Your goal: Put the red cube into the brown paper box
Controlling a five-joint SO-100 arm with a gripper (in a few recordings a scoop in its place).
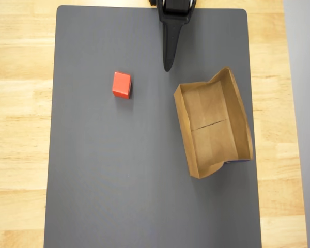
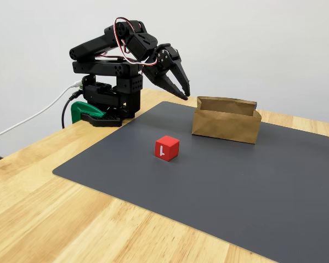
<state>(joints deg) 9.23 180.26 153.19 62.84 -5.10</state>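
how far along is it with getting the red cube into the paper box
Nothing looks done yet: the small red cube sits on the dark grey mat, apart from the shallow brown folded-paper box, which holds nothing. Nothing is in hand: the black end effector hangs above the mat's far edge, its fingers shut, holding nothing. Reaching, grasping, carrying and dropping are all left.

red cube (image 1: pixel 121 85): flat on mat, left, white mark on one face | brown paper box (image 1: pixel 213 123): open, upright, right, apart
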